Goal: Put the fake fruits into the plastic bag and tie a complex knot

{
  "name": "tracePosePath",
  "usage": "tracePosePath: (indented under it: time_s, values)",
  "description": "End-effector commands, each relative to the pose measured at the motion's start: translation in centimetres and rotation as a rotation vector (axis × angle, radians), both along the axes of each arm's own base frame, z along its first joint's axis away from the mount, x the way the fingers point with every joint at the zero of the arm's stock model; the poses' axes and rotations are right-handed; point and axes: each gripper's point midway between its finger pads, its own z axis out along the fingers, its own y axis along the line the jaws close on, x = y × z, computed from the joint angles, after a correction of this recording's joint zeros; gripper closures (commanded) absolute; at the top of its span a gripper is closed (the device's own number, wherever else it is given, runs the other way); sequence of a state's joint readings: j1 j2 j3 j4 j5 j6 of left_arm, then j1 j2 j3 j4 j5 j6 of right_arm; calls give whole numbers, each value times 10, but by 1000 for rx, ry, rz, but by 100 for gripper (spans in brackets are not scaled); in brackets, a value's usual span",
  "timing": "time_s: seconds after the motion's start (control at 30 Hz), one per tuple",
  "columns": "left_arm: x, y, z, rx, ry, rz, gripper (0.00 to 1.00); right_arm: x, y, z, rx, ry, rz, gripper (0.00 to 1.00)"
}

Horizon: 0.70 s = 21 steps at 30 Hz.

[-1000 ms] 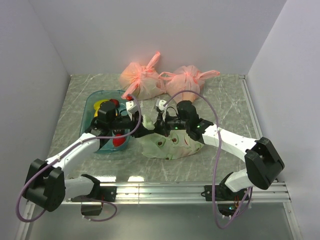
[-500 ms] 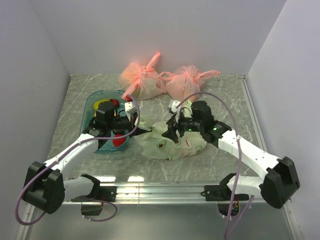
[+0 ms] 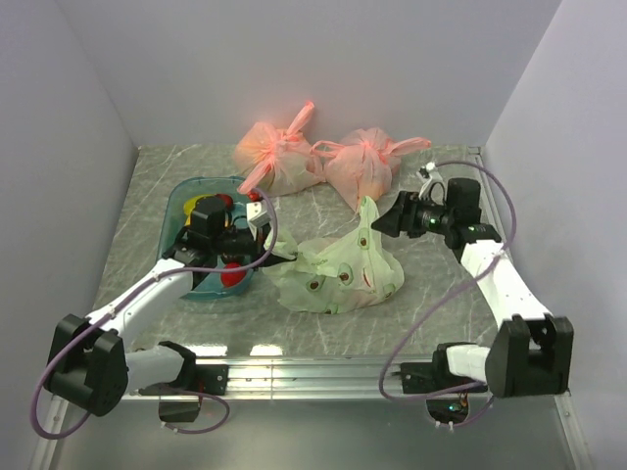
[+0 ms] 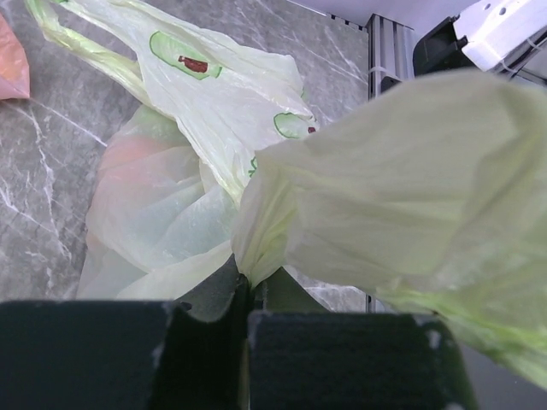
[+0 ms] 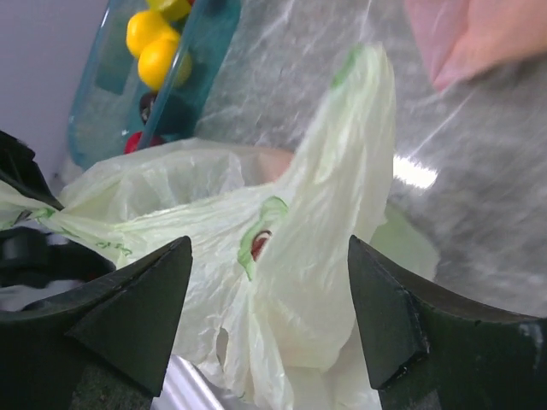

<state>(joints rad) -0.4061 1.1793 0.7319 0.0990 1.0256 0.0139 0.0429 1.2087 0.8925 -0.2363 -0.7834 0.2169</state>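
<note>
We see the left gripper (image 4: 244,299) pinched tight on a fold of the plastic bag (image 3: 338,274); the right gripper (image 5: 269,256) stands wide apart, holding nothing, near the bag's raised handle; the bag lies mid-table beside the teal bin (image 3: 209,180); yellow fake fruits (image 5: 152,47) sit in that bin.

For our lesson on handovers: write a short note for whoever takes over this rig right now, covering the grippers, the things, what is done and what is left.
Left gripper: shut on one handle of the bag.
Right gripper: open, holding nothing, to the right of the bag's free handle, which stands up.
Bag: mid-table; something reddish shows through it, likely fruit.
Bin: lemons and red fruits lie inside.
Done: some fruit apparently bagged.
Left: finish tying the handles; no knot yet.
</note>
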Motion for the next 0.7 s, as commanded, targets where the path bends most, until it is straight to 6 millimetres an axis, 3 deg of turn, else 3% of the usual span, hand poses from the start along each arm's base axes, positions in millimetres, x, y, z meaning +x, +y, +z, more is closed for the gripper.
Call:
tracePosePath:
  time_s: [0.0, 0.13, 0.2, 0.43, 0.5, 0.53, 0.6, 0.63, 0.67]
  values:
    - [4, -3, 17, -23, -53, -37, 100, -7, 10, -20, 145, 169, 38, 19]
    - [7, -5, 20, -28, -60, -38, 100, 5, 12, -49, 185, 259, 45, 17]
    - [8, -6, 20, -27, -59, -38, 99, 6, 14, -57, 206, 286, 49, 9]
    - [8, -6, 17, -23, -45, -46, 100, 13, 29, -71, 282, 346, 125, 5]
    - [9, -6, 15, -20, -34, -44, 99, 7, 38, -71, 323, 384, 156, 5]
    - [9, -6, 15, -19, -29, -43, 99, 10, 41, -69, 331, 363, 167, 11]
    - [8, -7, 15, -15, -13, -52, 99, 11, 44, -64, 330, 339, 176, 34]
    - [7, -7, 16, -11, -10, -66, 99, 11, 44, -56, 315, 309, 182, 48]
    - [4, -9, 25, -19, -31, -104, 99, 11, 43, -53, 272, 249, 200, 79]
